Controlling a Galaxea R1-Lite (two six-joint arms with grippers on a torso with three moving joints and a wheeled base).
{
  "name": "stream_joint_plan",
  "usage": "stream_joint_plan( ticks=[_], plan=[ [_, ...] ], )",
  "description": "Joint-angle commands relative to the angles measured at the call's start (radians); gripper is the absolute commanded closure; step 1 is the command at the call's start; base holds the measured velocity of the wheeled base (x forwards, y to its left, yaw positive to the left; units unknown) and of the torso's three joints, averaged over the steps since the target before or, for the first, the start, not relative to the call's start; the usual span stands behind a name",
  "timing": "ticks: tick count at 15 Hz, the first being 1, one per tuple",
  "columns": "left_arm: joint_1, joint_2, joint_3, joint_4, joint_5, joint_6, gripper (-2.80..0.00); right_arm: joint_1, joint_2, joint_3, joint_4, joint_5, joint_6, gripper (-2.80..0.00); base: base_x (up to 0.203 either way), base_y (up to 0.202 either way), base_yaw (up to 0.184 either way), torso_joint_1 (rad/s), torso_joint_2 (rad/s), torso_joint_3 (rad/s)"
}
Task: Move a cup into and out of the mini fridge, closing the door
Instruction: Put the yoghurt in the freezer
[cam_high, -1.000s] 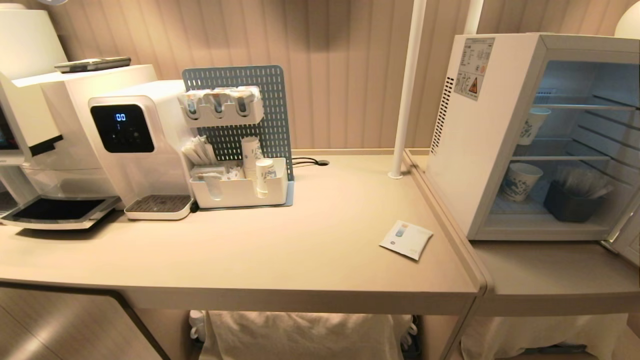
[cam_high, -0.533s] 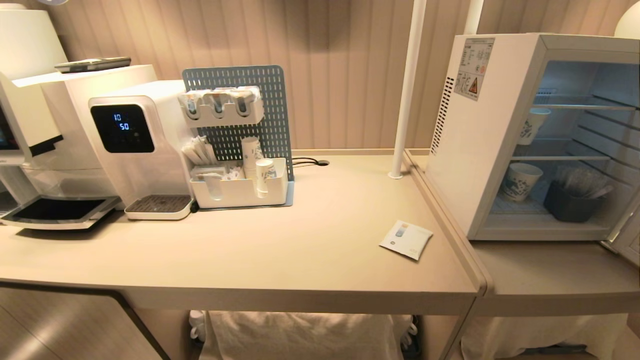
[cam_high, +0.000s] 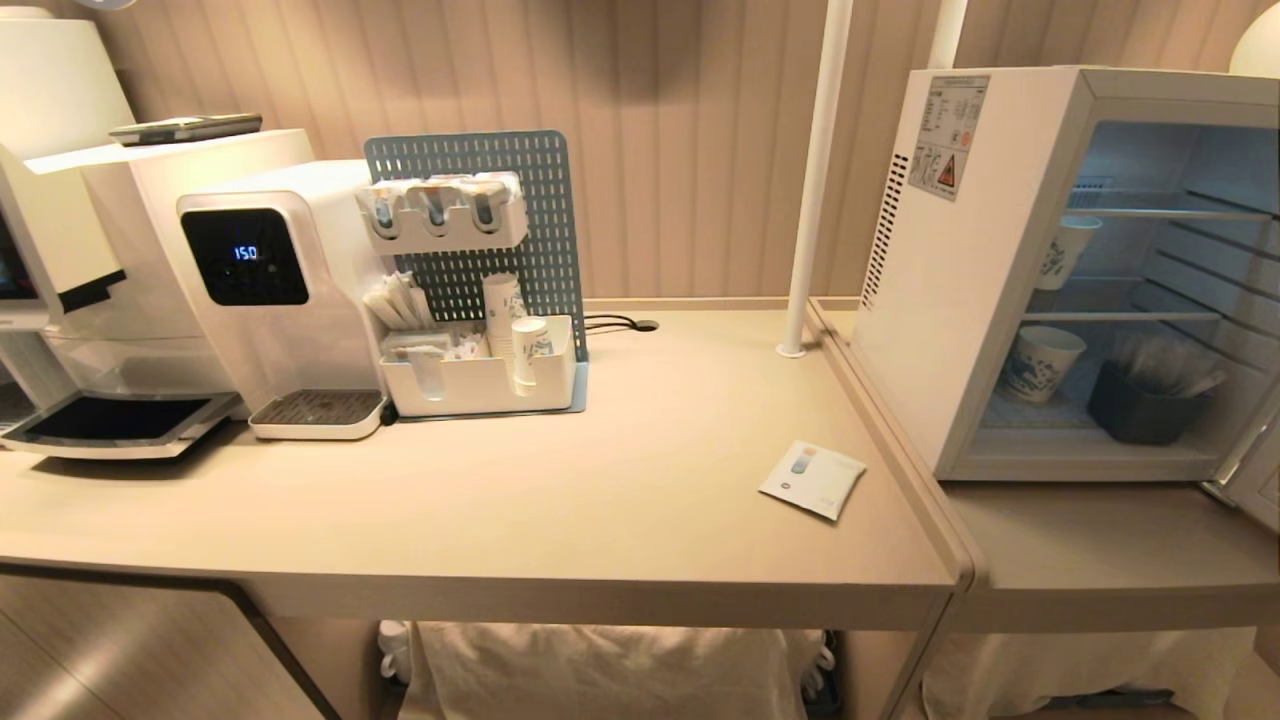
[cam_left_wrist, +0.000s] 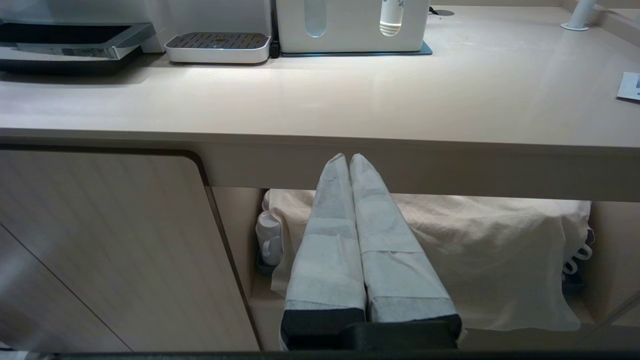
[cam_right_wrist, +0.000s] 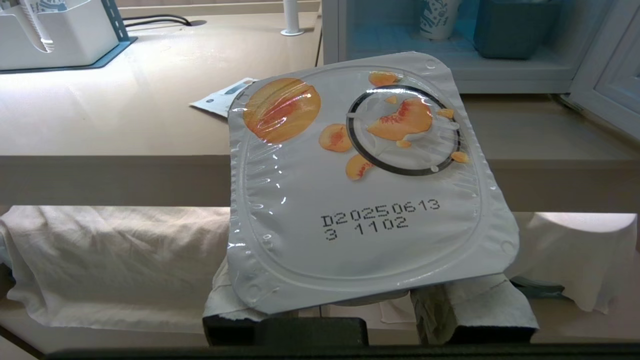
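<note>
Right gripper (cam_right_wrist: 370, 320) clamped on the cup (cam_right_wrist: 365, 185), below the counter edge.
Its fingers are mostly hidden under the peel lid. Left gripper (cam_left_wrist: 348, 159) is pressed together. The mini fridge (cam_high: 1010, 250) stands open, door (cam_right_wrist: 607, 80) cut off.

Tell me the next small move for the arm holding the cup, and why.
Probably raise the right gripper above the counter edge toward the mini fridge. It grips the cup below counter height, the door stands open, and the bottom shelf has bare space before the paper cup.
</note>
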Motion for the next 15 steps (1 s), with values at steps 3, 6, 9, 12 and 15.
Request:
stream_joint_plan(
  ticks=[3, 6, 9, 12, 15],
  plan=[
    [0.0, 0.002, 0.002, 0.0, 0.0, 0.0, 0.0, 0.0, 0.003, 0.0, 0.0, 0.0, 0.0, 0.0, 0.0, 0.0, 0.0, 0.0, 0.0, 0.0],
    [0.0, 0.002, 0.002, 0.0, 0.0, 0.0, 0.0, 0.0, 0.003, 0.0, 0.002, 0.0, 0.0, 0.0, -0.003, -0.105, 0.005, 0.002, 0.0, 0.002],
    [0.0, 0.002, 0.002, 0.0, 0.0, 0.0, 0.0, 0.0, 0.003, 0.0, 0.0, 0.0, 0.001, 0.0, 0.0, -0.197, 0.0, 0.001, 0.0, 0.001],
    [0.0, 0.002, 0.002, 0.0, 0.0, 0.0, 0.0, 0.0, 0.002, 0.001, -0.004, -0.002, 0.004, 0.0, 0.0, -0.17, 0.001, 0.0, 0.0, 0.003],
    [0.0, 0.002, 0.002, 0.0, 0.0, 0.0, 0.0, 0.0, 0.0, 0.003, -0.006, -0.005, 0.003, 0.0, 0.0, -0.026, 0.0, 0.001, 0.0, -0.001]
  ],
)
